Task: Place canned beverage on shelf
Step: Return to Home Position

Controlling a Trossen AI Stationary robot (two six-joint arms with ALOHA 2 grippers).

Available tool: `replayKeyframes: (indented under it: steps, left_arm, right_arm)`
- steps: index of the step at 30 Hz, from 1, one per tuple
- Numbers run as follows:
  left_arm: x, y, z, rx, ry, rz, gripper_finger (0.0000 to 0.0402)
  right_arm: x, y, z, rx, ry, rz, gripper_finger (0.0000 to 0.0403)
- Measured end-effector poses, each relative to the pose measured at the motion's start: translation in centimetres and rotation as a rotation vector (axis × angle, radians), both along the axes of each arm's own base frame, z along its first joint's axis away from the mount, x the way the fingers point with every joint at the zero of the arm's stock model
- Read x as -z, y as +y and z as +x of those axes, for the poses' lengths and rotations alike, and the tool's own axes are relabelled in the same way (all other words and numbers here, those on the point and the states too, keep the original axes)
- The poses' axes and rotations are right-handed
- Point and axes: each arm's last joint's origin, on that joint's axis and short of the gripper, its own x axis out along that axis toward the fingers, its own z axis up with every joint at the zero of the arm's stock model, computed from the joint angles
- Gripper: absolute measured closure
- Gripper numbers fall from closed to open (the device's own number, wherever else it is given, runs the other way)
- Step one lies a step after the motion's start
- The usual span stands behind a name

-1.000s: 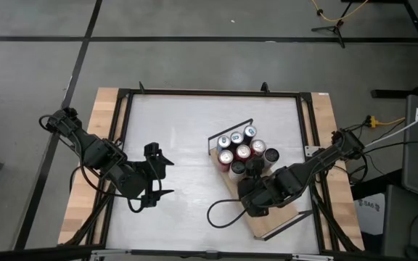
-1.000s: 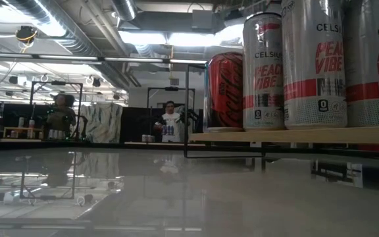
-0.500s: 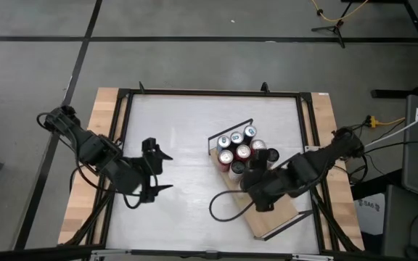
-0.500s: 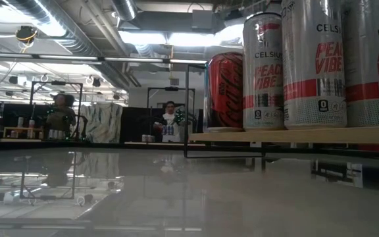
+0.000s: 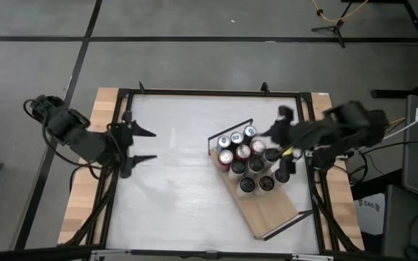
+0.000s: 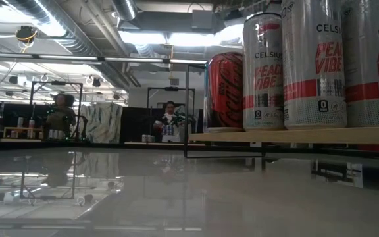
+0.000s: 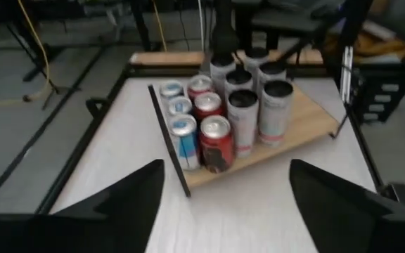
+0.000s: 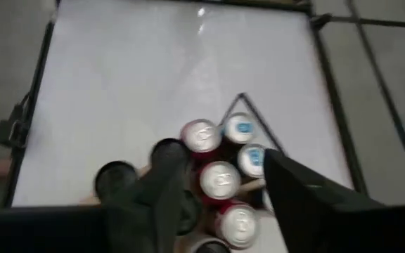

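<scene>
Hanging released near the cans on the shelf: right tool; left tool, also released, at the worktop edge.

Evenly and softly lit from overhead in the high view, with a pale sheen across the white worktop and only short, faint shadows beside the cans. Blurred and streaked at the right arm near the right edge of the frame. Dimmer in the low view, with ceiling strip lights blown out at upper centre, mirrored as glare over the glossy lower half, and a dark room behind. Soft throughout both wrist views, with the left hand and the right hand as black, unfocused shapes along the bottom. Washed out toward the top of the right wrist view, with one small bright glint at top centre.
</scene>
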Motion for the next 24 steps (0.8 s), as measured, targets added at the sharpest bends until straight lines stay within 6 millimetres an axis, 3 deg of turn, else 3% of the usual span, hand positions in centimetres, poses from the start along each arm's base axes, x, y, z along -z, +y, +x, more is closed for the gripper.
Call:
replayKeyframes:
  steps: [6, 16, 20, 24]
  left_arm:
    - [2.8, 1.7, -1.4, 0.007, -0.141, -0.003, 0.0168]
    - [8.5, 5.8, -5.1, 0.017, -0.331, -0.001, 0.0236]
    - [10.7, 6.8, -7.1, -0.005, -0.402, -0.033, 0.0253]
    - [13.3, 7.1, -7.5, -0.002, -0.465, -0.056, 0.0267]
  right_arm:
    - [-0.1, -2.1, -3.3, 0.034, -0.098, 0.016, 0.0295]
    - [5.6, -5.1, -6.7, 0.077, -0.305, 0.084, 0.0393]
    - [8.3, -6.2, -8.3, 0.092, -0.441, 0.153, 0.0395]
    - [10.8, -6.7, -9.9, 0.071, -0.561, 0.202, 0.039]
